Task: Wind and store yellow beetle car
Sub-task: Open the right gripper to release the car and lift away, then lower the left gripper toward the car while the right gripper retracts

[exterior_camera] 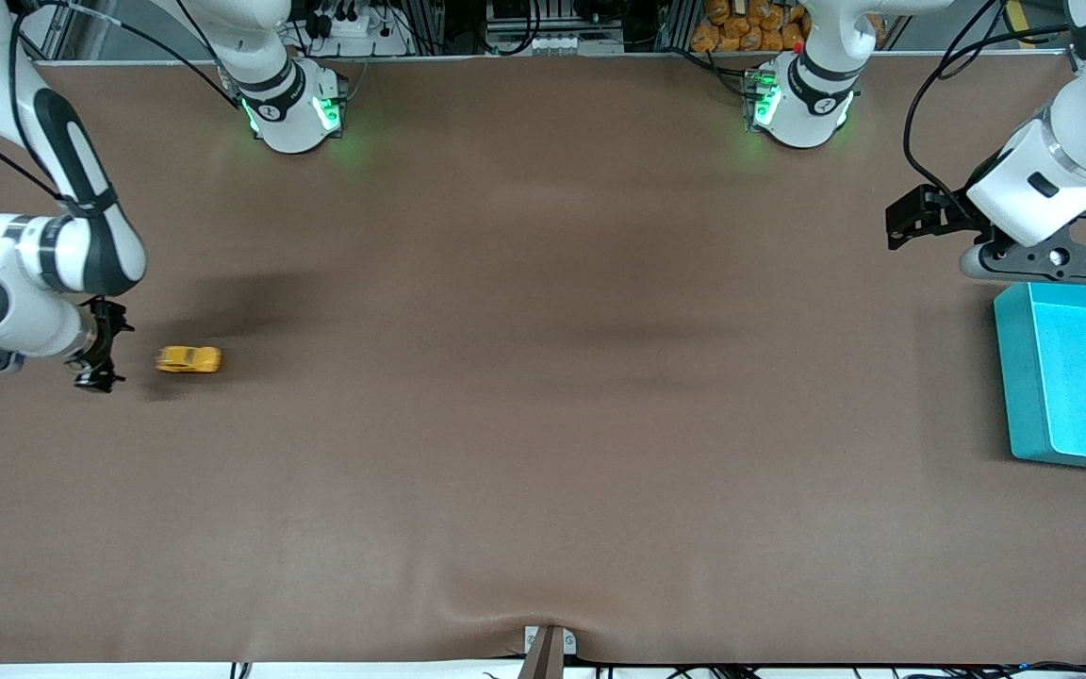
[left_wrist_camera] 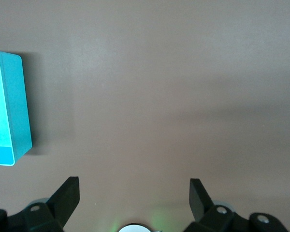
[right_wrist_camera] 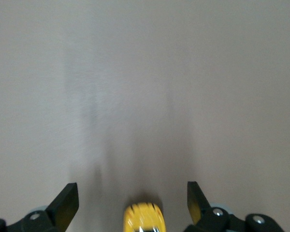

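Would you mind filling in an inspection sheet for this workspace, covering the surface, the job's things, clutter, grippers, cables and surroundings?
Surface: brown table cover, a wrinkle at the edge nearest the front camera.
Job's things: yellow beetle car on the cover at the right arm's end, blurred; teal bin at the left arm's end, nothing seen inside.
Clutter: nothing seen.
Grippers: right gripper open beside the car, not gripping it; left gripper open, empty, waiting beside the bin.
Cables: black cables hang along both arms, off the table.
Surroundings: power strip and orange items past the bases.

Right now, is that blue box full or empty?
Empty, as far as shown: the blue box has only a bare floor; the toy car sits on the table.
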You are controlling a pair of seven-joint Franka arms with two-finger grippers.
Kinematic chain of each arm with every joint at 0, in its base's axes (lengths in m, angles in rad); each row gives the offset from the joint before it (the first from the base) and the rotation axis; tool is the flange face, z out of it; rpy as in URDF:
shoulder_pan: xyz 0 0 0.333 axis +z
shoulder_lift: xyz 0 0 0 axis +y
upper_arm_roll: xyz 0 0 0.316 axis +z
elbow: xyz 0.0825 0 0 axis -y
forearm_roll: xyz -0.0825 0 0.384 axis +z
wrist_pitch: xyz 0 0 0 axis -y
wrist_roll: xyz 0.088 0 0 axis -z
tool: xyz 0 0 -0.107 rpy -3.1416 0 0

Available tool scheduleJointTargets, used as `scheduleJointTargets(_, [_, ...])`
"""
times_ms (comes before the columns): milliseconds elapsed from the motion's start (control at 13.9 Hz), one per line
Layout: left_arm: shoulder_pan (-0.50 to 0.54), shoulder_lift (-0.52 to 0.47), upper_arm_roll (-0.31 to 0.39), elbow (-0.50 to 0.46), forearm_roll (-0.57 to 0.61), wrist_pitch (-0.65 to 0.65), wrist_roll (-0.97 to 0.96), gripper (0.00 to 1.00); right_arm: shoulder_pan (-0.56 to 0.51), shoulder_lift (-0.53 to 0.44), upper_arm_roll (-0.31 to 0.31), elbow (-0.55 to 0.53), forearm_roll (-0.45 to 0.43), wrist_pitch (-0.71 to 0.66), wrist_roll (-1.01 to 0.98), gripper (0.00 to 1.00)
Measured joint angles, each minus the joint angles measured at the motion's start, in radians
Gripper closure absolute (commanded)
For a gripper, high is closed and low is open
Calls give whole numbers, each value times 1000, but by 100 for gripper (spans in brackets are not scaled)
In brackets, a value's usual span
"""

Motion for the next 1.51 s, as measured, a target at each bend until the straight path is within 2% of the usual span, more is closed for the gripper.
scheduleJointTargets(216, [-7,0,-1,0,0,0,-11,0,8,-28,30,125,52,-173,-26,0])
scheduleJointTargets(864, [-17,1,-10,-3,-6,-1,-62,0,16,-139,35,144,57,-299,-389,0])
scheduleJointTargets(1008, [-16,2,-24,-14,-34,-12,-166,0,16,-165,34,151,71,-356,-537,0])
scheduleJointTargets(1224, [-17,4,-56,-39,-38,-12,-318,0,15,-202,25,228,186,-491,-849,0])
scheduleJointTargets(1512, [15,5,-52,-71,-38,-9,-383,0,13,-222,22,338,270,-658,-1220,0])
